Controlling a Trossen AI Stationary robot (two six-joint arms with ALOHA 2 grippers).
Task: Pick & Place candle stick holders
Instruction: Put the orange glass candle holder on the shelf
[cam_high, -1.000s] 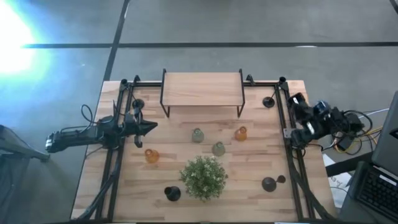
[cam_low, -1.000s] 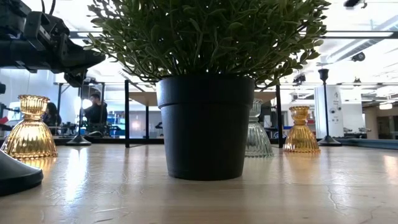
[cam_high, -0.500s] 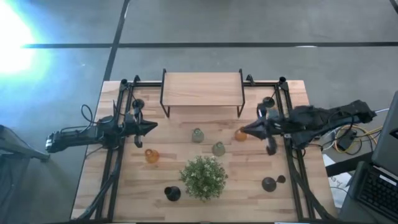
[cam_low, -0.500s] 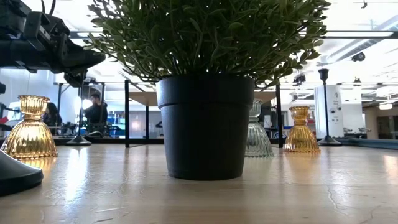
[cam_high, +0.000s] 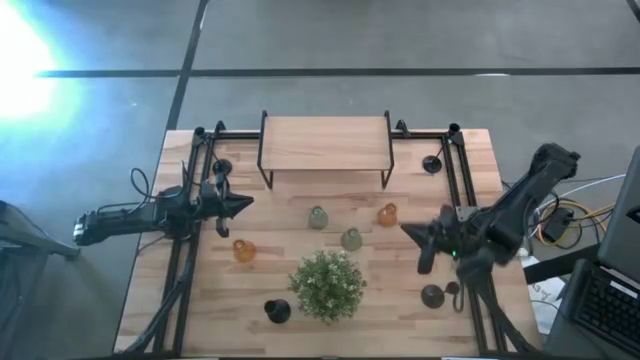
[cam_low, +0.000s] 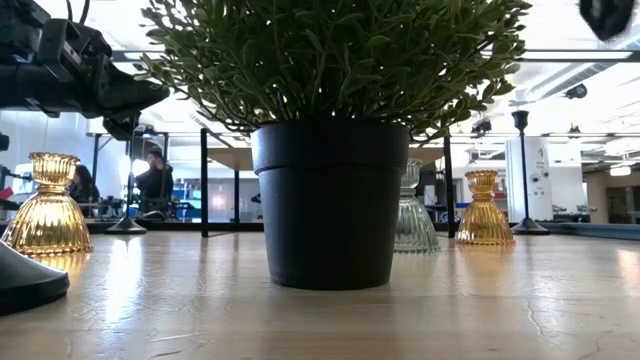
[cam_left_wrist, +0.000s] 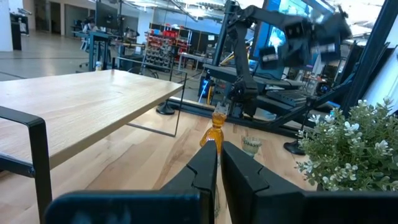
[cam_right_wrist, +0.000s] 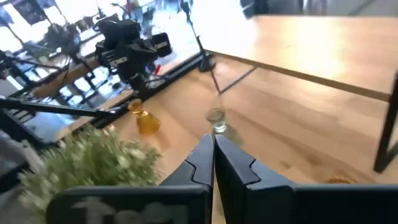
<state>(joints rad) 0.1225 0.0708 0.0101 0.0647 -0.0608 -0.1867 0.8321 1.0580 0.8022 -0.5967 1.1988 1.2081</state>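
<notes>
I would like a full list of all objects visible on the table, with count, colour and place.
candle stick holders: four, black; one at each far corner beside the rails, one near the front left of the plant, one near the front right.
orange vases: two; one left of centre, one right of centre.
grey-green vases: two; centre, behind the plant.
plant: one, green in a black pot; front centre.
shelf: one, wood top on black legs; far centre.
table: one, light wood.
left gripper: shut, empty, over the left side.
right gripper: shut, empty, over the right side.
</notes>
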